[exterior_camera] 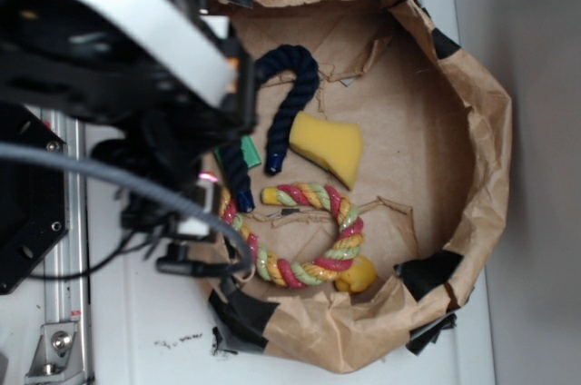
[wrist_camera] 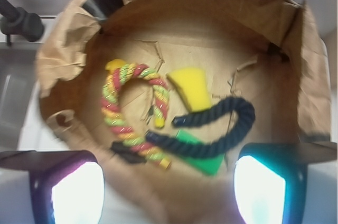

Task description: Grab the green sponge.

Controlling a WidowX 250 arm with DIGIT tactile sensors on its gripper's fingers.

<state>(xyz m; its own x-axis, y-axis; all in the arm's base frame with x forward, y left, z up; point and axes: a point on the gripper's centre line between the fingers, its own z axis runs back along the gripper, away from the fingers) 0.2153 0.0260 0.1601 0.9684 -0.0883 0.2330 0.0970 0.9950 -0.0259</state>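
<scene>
1. Brown paper is forming a crumpled nest (wrist_camera: 63,49) on a white tabletop, and you are looking down into it from the wrist view
2. Going left to right, a multicoloured rope (wrist_camera: 119,113) is curling beside a yellow sponge (wrist_camera: 191,87), and a navy rope (wrist_camera: 222,123) is lying across the green sponge (wrist_camera: 203,160)
3. Your gripper (wrist_camera: 169,187) is hovering with its jaws spread wide, holding nothing
4. You are likely facing something light and squashy; pinch its exposed near corner, clear of the navy rope
</scene>
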